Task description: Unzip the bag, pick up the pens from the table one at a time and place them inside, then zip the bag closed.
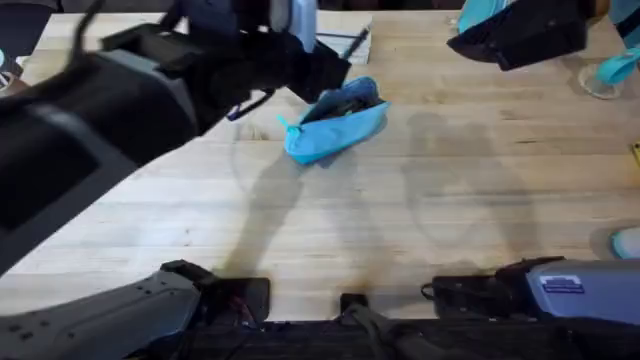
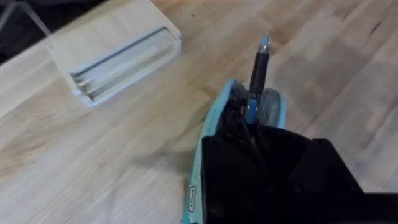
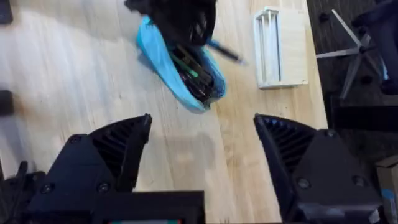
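Light-blue fabric is your target: the bag [image 1: 335, 125] lies on the table [image 1: 420, 230] toward the far middle, unzipped, its long axis slanting from a tapered end nearer you on the left to a wider open end farther off on the right.

Your left gripper [image 2: 252, 134] is directly over that open mouth and is pinching 1 pen [image 2: 257, 74]. The pen points away past the bag's far end, roughly along the bag's long axis, with its tip out beyond the rim and its rear held in the fingers, above the bag. So the relation that matters is simple: the opening is right beneath the fingers, and the pen is already lined up lengthwise with it. In my judgement you need only lower and let go, provided the tip clears the far rim rather than riding over it.

Your right gripper [image 3: 202, 155] hangs well apart from the bag, toward the far side of the table, its fingers spread wide and holding nothing. The left arm is by far the nearer one.

Count: 1 bag; 1 pen in the left gripper; several pens inside the bag, too tangled in the right wrist view for an exact number. Beyond the bag lies 1 pale wooden tray [image 2: 115, 53], and in the overhead view the thin dark stick over its edge is the pen in your left gripper.
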Available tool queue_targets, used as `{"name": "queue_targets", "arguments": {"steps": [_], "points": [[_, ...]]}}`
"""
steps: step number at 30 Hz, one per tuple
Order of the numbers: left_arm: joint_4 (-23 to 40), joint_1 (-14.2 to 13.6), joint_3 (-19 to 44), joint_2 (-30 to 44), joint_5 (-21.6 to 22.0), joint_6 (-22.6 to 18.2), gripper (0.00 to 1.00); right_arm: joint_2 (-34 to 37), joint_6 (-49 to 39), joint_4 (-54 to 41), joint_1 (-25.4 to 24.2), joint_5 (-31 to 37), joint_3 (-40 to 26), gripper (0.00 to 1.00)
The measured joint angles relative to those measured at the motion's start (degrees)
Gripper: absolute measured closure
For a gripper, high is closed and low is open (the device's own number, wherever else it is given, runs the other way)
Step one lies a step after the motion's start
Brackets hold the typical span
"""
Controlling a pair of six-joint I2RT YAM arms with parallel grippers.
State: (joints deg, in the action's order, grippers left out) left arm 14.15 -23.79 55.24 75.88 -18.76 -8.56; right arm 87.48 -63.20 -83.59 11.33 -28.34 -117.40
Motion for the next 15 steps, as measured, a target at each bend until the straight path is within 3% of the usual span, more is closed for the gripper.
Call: {"name": "queue_targets", "arguments": {"steps": [6, 11, 15], "points": [[-2.2, -3.7, 0.0, 6.4, -0.5, 0.4, 0.958, 0.0, 0.0, 0.0, 0.0, 0.0, 0.0, 0.005], [-7.2, -3.7, 0.0, 8.2, -0.5, 0.5, 0.958, 0.0, 0.0, 0.0, 0.0, 0.0, 0.0, 0.005], [-6.1, -3.7, 0.0, 8.7, -0.6, 0.5, 0.958, 0.0, 0.0, 0.0, 0.0, 0.0, 0.0, 0.004]]}}
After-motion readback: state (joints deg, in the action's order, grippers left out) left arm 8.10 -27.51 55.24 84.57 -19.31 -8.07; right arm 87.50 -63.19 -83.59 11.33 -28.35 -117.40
